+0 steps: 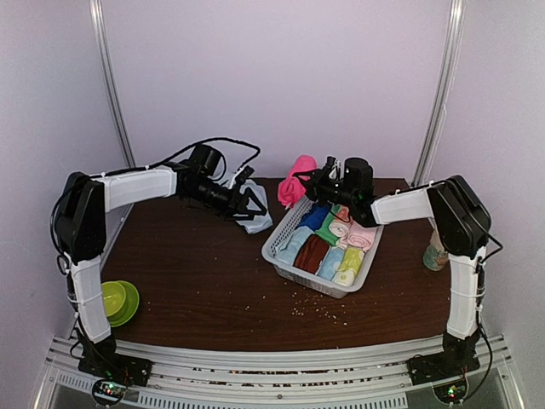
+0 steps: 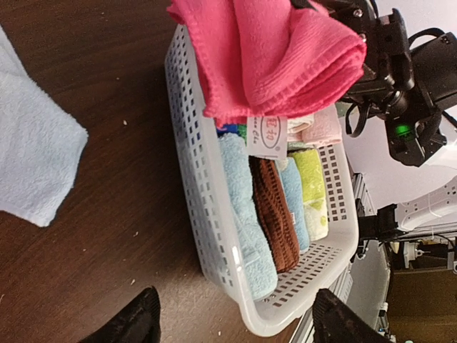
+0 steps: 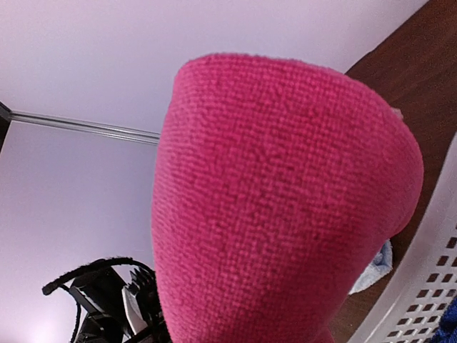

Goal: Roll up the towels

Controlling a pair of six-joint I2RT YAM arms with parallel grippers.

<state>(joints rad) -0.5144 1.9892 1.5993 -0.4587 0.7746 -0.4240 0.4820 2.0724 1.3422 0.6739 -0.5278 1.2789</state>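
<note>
While the pink towel hangs in the air at the far corner of the white basket, it is already loosely rolled, and its white tag dangles just above the small rolls packed inside. The right gripper pinches it along one side, jaws pressed on the cloth. The right wrist view is filled with pink, so how deep the hold goes cannot be told.

The blue towel lies loose on the brown table, just beside the basket's left wall. The left gripper sits over it with jaws spread wide and nothing between them.

The main risk, as I judge it, is the pink towel going down where it hangs: it would land on the rolls or drape over the basket rim, where the lattice could catch a fold. Held as a loose roll, it could also land crumpled, which would spoil the roll. The two grippers are near each other, so a sideways move by either could knock the other or drag the blue towel.
</note>
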